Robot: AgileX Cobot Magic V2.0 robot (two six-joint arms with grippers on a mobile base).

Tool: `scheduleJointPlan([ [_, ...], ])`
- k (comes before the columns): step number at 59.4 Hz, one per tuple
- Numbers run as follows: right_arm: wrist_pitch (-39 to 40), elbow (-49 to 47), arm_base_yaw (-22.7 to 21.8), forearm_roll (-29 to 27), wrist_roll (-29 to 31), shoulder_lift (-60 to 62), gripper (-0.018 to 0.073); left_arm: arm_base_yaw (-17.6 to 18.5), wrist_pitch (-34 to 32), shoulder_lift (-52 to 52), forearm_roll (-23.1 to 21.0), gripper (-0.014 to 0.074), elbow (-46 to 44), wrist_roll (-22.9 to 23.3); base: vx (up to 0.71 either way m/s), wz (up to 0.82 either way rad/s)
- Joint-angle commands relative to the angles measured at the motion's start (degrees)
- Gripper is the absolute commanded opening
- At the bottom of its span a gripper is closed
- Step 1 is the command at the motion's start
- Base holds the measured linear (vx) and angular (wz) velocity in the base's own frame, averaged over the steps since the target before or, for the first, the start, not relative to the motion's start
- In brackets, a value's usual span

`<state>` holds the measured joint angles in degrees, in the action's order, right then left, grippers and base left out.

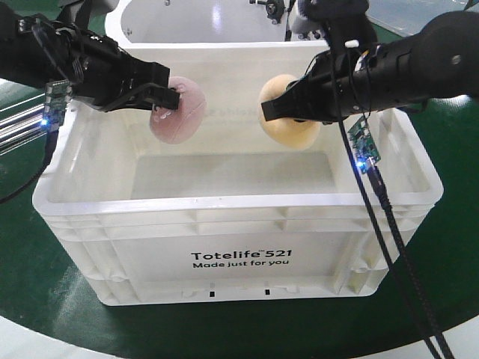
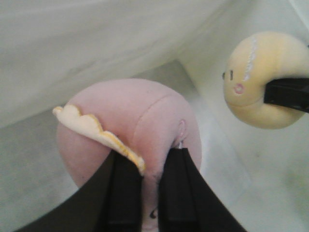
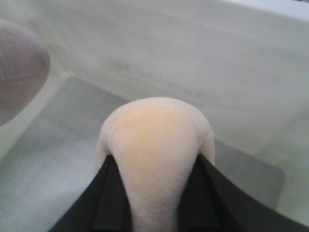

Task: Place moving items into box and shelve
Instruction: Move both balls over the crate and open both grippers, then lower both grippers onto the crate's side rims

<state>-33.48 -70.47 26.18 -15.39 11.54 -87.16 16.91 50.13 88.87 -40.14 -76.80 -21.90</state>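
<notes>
I hold one item in each pincer, both hanging inside the box (image 1: 239,200), above its bare floor. My left pincer (image 1: 171,101), at the upper left of the front view, is clenched on the pink lump (image 1: 187,120). Its wrist view shows the two black fingers (image 2: 123,193) pinching a fold of the soft skin, just beside a scalloped cream trim (image 2: 91,126). My right pincer (image 1: 273,111), at the upper right, is clenched on the yellow lump (image 1: 288,133), whose body bulges out between the two fingers. The lumps hang near each other toward the back wall but apart, and as far as I can tell neither touches wall or floor. The box sits on the green counter (image 1: 45,299), with its label facing the front camera.

I judge this to be the placing step: both items are past the rim but not yet let go. The next move calls for lowering a little so they don't bounce, opening both pincers, and lifting the arms out without catching the rim. Then the box itself has to be gripped and shelved.
</notes>
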Motion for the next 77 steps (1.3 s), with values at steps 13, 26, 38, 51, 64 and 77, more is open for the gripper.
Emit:
scheduleJointPlan([
  [13, 4.3, -1.8, 0.0, -0.2, 1.4, 1.2, 0.0634, 0.4, -0.8, 0.7, -3.7, 0.0448, -1.0, -1.8, 0.0, 0.0],
  [26, 4.6, -1.8, 0.0, -0.2, 1.1, 3.6, 0.0627, 0.4, -2.0, -1.9, -3.7, 0.0463, -1.1, -1.7, 0.0, 0.0],
  [38, 8.1, -1.8, -0.7, -0.2, 0.7, 9.5, 0.0594, 0.3, -9.7, -9.0, -1.2, 0.0463, -1.1, -1.8, 0.0, 0.0],
  [51, 6.5, -1.8, -8.3, 1.1, -1.9, 15.2, 0.0594, 0.2, -15.8, -16.4, 7.6, 0.0463, -1.1, 2.4, 0.0, 0.0],
  [64, -2.8, -1.7, -17.1, 2.8, -1.8, 15.3, 0.0594, 0.2, -15.2, -19.0, 29.1, 0.0461, -0.9, 20.3, 0.0, 0.0],
  [77, -8.4, -1.5, -17.0, 3.0, -2.3, 9.5, 0.0594, 0.2, -6.8, -18.1, 38.0, 0.0461, 2.8, 33.9, 0.0, 0.0],
])
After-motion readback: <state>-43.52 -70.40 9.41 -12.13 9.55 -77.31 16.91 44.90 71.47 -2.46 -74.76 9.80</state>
